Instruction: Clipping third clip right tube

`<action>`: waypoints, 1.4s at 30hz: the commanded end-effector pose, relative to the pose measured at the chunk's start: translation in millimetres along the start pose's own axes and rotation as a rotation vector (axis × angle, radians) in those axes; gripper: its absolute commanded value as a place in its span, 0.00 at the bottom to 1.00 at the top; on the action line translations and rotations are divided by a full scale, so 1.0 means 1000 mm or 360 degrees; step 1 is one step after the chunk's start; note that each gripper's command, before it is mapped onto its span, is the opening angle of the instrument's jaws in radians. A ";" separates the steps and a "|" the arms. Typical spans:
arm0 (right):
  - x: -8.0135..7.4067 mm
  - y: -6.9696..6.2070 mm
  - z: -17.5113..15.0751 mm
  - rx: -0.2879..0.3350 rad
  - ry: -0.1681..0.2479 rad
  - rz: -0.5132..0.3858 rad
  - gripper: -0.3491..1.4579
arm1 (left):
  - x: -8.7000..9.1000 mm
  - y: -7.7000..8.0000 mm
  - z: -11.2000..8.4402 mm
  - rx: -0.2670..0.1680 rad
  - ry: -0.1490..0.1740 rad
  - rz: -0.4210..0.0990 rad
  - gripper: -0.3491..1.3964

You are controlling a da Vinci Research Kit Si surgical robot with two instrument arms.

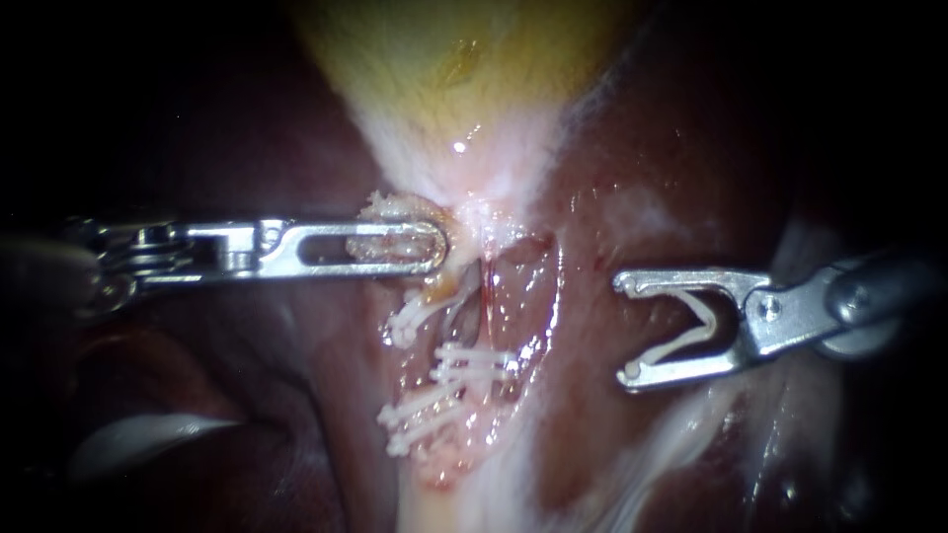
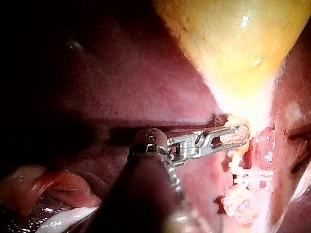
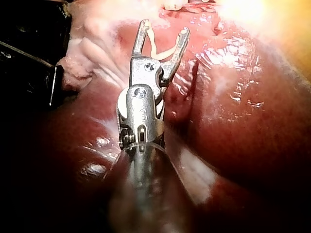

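Note:
My left instrument [image 1: 434, 247] comes in from the left, its slotted jaws shut on pale tissue at the neck of the yellow gallbladder [image 1: 444, 59]. Below them lies an opened window with a thin red tube [image 1: 486, 296] on its right side. Several white clips [image 1: 472, 363] cross the tubes there. My right instrument [image 1: 622, 331] hangs to the right of the window, apart from the tissue. Its jaws stand wide and carry a white V-shaped clip [image 1: 707, 318] between them. The right wrist view shows the same instrument [image 3: 164, 27] and clip [image 3: 154, 48] over the liver.
Dark red liver [image 1: 671, 168] lies on both sides of the window. In the left wrist view, my left instrument [image 2: 243, 133] holds the tissue just under the gallbladder [image 2: 233, 43]. A pale fold [image 1: 148, 434] sits low on the left.

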 end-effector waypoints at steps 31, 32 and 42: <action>0.0006 0.0009 0.0032 -0.0018 -0.0001 0.0179 0.47 | -0.0055 -0.0058 -0.0087 0.0021 -0.0099 -0.0027 0.00; 0.0005 0.0010 0.0038 -0.0024 -0.0001 0.0217 0.47 | -0.0054 -0.0058 -0.0086 0.0020 -0.0100 -0.0026 0.00; -0.0023 0.0034 0.0101 -0.0057 0.0024 0.0580 0.47 | -0.0050 -0.0066 -0.0084 0.0017 -0.0104 -0.0027 0.00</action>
